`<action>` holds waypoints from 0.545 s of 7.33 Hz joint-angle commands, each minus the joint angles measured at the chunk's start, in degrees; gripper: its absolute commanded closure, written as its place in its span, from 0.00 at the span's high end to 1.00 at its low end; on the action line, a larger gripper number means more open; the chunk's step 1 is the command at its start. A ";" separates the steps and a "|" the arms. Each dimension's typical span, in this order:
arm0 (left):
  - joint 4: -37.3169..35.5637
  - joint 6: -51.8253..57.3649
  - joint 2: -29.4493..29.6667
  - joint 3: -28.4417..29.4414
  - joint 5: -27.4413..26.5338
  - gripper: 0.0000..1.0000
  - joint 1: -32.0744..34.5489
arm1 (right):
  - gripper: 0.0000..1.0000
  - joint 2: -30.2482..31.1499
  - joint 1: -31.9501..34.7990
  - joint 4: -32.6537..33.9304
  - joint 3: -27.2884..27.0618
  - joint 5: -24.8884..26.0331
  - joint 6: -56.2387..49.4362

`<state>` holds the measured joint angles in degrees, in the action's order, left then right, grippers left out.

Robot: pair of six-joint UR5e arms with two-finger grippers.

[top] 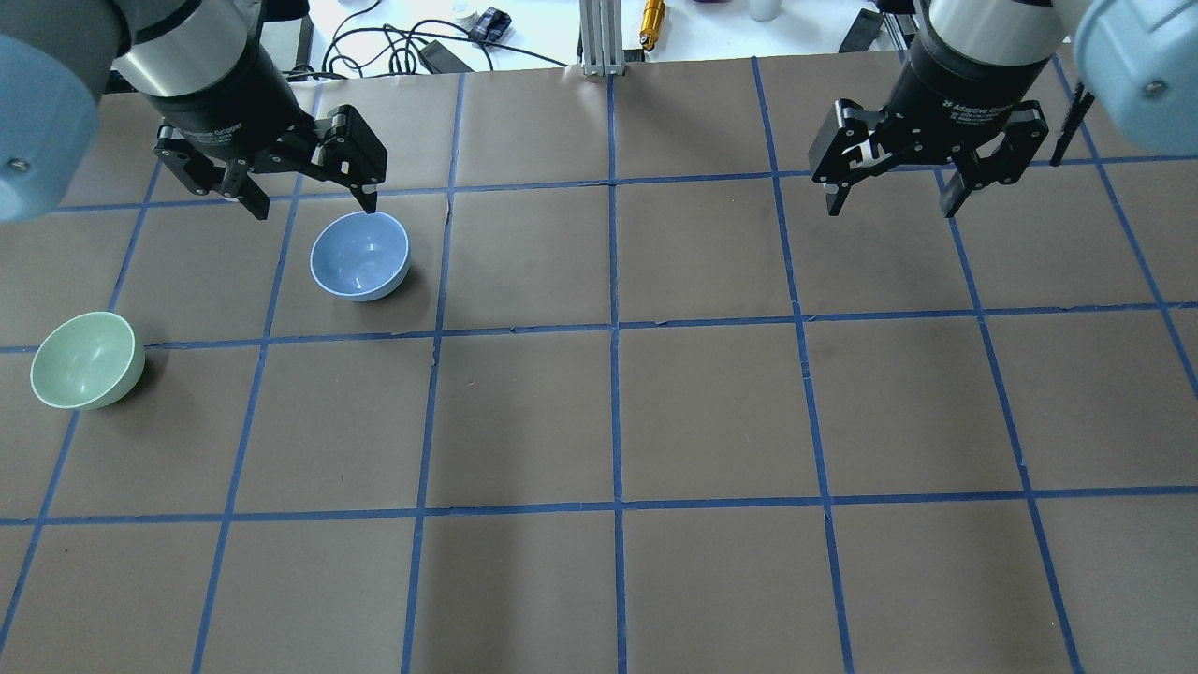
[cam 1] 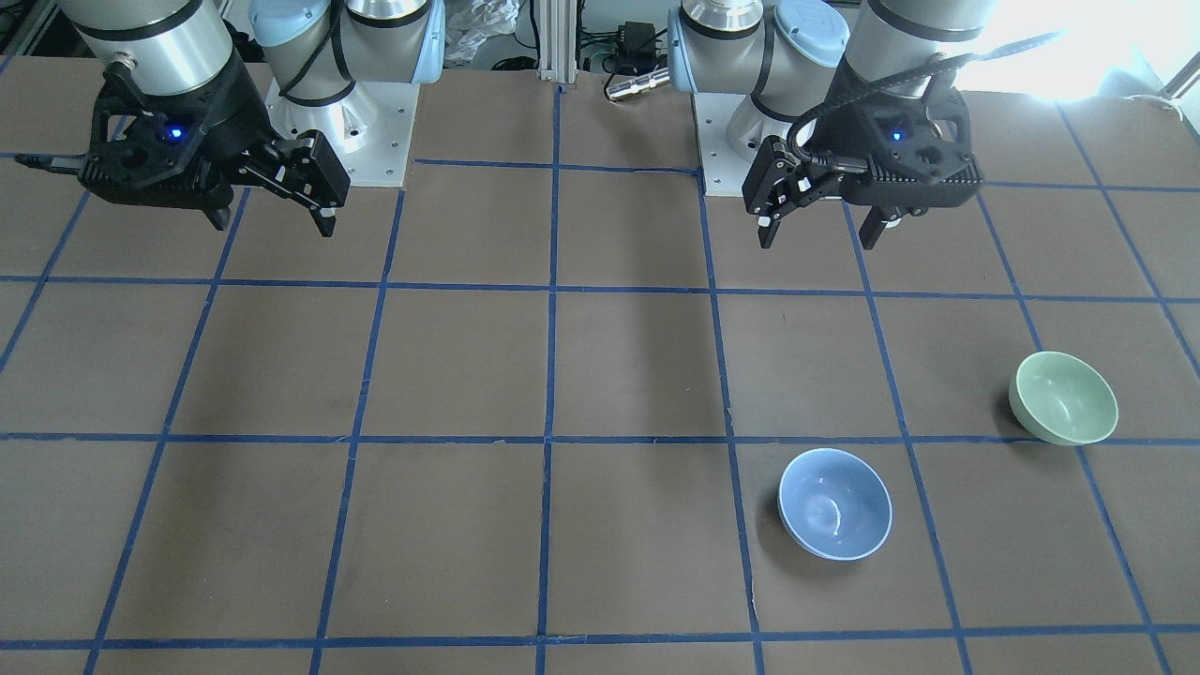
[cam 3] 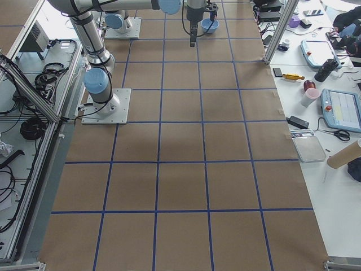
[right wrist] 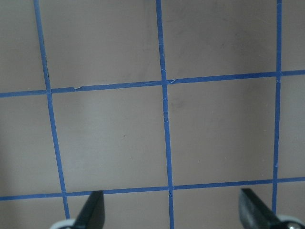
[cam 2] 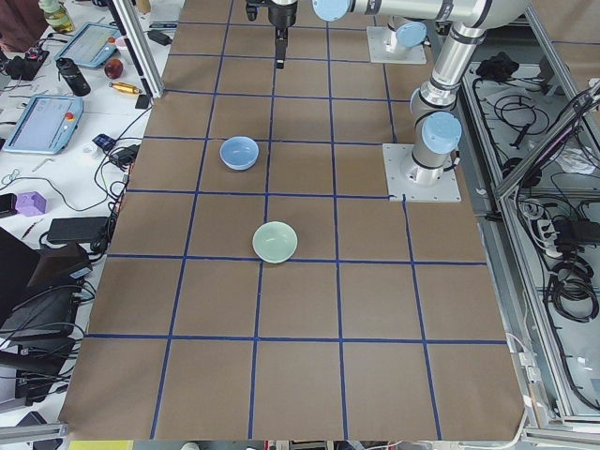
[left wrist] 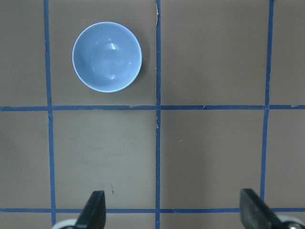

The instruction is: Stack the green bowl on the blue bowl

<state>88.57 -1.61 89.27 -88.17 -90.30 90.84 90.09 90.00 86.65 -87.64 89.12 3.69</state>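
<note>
The green bowl (top: 86,359) stands upright on the table at the far left in the top view; it also shows in the front view (cam 1: 1064,397) and the left side view (cam 2: 275,241). The blue bowl (top: 359,255) stands upright a little farther in and to its right in the top view; it also shows in the front view (cam 1: 834,502) and the left wrist view (left wrist: 107,56). My left gripper (top: 314,204) hangs open and empty high above the table, near the blue bowl. My right gripper (top: 891,201) hangs open and empty over the table's right side, far from both bowls.
The brown table (top: 608,412) carries a grid of blue tape lines. Both arm bases (cam 1: 347,122) are bolted at the robot's edge. Cables and small tools (top: 440,37) lie beyond the far edge.
</note>
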 commanded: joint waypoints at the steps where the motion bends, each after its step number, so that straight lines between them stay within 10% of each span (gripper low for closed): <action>1: 0.03 0.03 -0.24 -0.08 -0.14 1.00 -0.05 | 1.00 0.00 0.00 -0.08 0.02 0.00 0.00; 4: 0.38 0.47 -0.24 -0.25 -0.23 1.00 -1.10 | 1.00 0.00 0.00 0.01 0.02 0.00 0.00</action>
<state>88.71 -1.20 89.06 -88.38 -90.50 90.08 90.09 90.00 86.61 -87.63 89.12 3.69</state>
